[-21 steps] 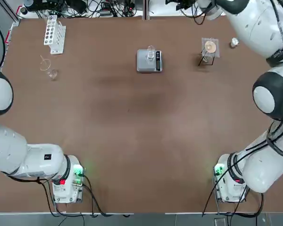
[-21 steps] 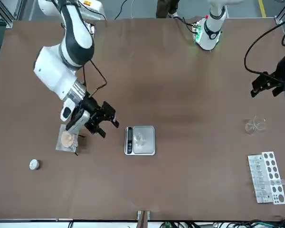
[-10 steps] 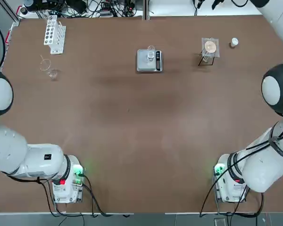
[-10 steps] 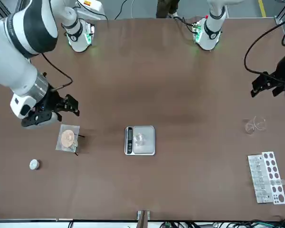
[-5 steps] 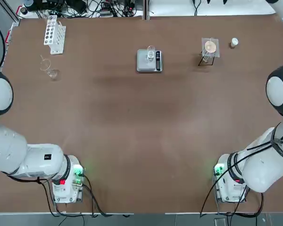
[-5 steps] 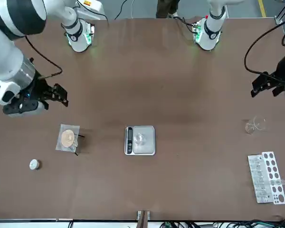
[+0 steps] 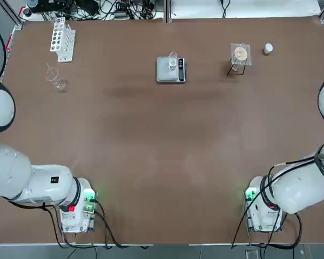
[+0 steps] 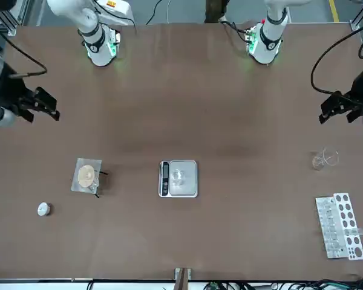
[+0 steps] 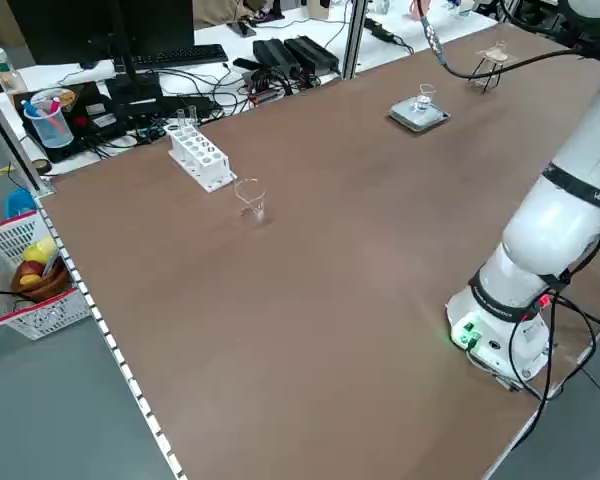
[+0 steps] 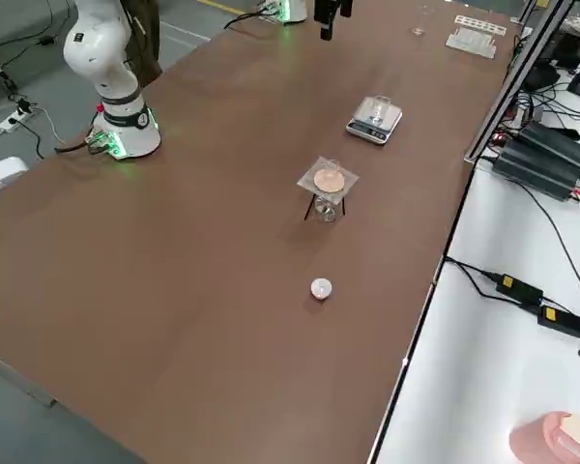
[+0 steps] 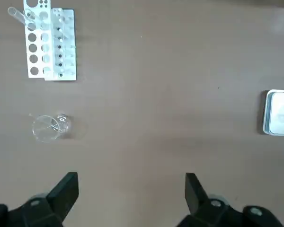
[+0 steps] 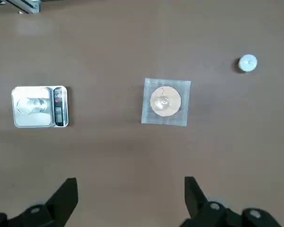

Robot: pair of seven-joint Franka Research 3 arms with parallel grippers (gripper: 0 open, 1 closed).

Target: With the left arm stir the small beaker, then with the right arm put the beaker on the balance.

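Observation:
The small beaker stands upright on the pan of the silver-grey balance at the far middle of the table; in the right wrist view the beaker and balance lie far below the camera. My right gripper hangs open and empty, high over the table's right edge, well away from the balance. The right wrist view shows its fingers spread wide. My left gripper is open too, raised near the left edge behind the larger glass flask. Nothing sits between its fingers.
A white test-tube rack stands at the far left, with the glass flask and its thin rod just in front. Right of the balance are a small stand with a gauze square and a small white cap.
My right arm has pulled away from the balance to the robot's right, its gripper leaving the top view. The beaker stays on the pan. The left arm has not moved.

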